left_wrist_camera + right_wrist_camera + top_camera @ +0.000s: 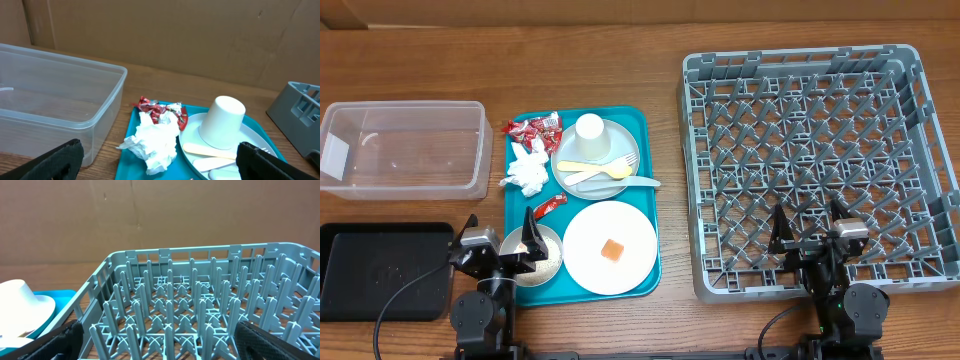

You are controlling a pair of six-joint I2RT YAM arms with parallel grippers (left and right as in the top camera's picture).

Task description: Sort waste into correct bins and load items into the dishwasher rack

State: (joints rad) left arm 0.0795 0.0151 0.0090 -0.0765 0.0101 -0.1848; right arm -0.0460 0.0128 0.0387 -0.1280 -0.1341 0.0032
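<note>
Nothing of the task is seen to be done yet. The large square grey plastic dishwasher rack (692, 180), on the right of the table, holds no item between its pegs. The clear rectangular plastic tub (410, 150), at the far left, and the shallow black rectangular tray (380, 270), at the near left, hold no waste as far as can be seen.

Everything is found on the flat teal serving tray (642, 125) in the middle. At its far left the small red foil wrappers (532, 128) are lying, with the crumpled white paper napkin (527, 172) just nearer. The small white cup (590, 133) is standing upside down on the grey round plate (623, 148), beside the yellow and white plastic cutlery (605, 172). On the near side, the pale round plate (590, 235) carries the small orange food cube (612, 249). The small whitish bowl (560, 255) at its left seems to contain rice grains (545, 262).

The left gripper (500, 238) is held wide open at the near left corner of the teal serving tray. The right gripper (810, 225) is held wide open over the near edge of the dishwasher rack. Nothing is gripped by either. All sorting and loading is judged to be left.
</note>
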